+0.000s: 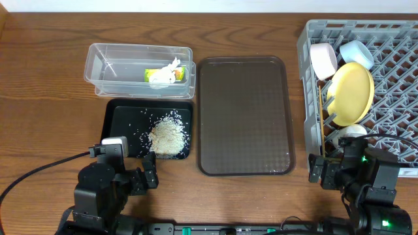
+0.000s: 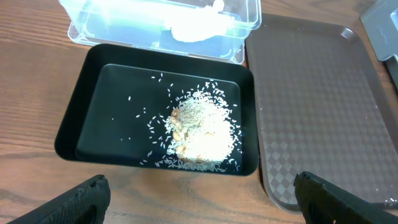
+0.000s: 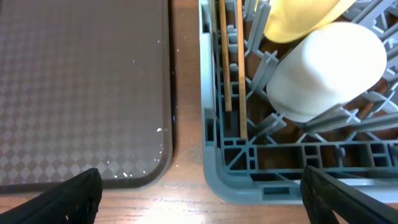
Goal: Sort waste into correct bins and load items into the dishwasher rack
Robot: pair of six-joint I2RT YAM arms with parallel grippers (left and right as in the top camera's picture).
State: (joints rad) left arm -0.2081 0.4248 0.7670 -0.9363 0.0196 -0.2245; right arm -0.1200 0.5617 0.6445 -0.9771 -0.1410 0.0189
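The grey dishwasher rack (image 1: 392,98) at the right holds the yellow plate (image 1: 353,93), light blue bowl (image 1: 357,53), pinkish-white bowl (image 1: 322,59), white cup (image 1: 350,134) and wooden chopsticks (image 3: 229,62). The cup also shows in the right wrist view (image 3: 326,68). The clear tub (image 1: 104,68) holds the white tissue (image 1: 163,73) and green-and-yellow wrapper (image 1: 151,74). The black tray (image 1: 121,124) holds the rice heap (image 1: 168,137), seen too in the left wrist view (image 2: 202,127). My left gripper (image 2: 199,199) is open and empty near the tray's front edge. My right gripper (image 3: 199,196) is open and empty at the rack's front left corner.
A large dark brown serving tray (image 1: 243,114) lies between the bins and the rack, with a few rice grains on it. Stray rice grains are scattered in the black tray. The table's front edge is just behind both arms.
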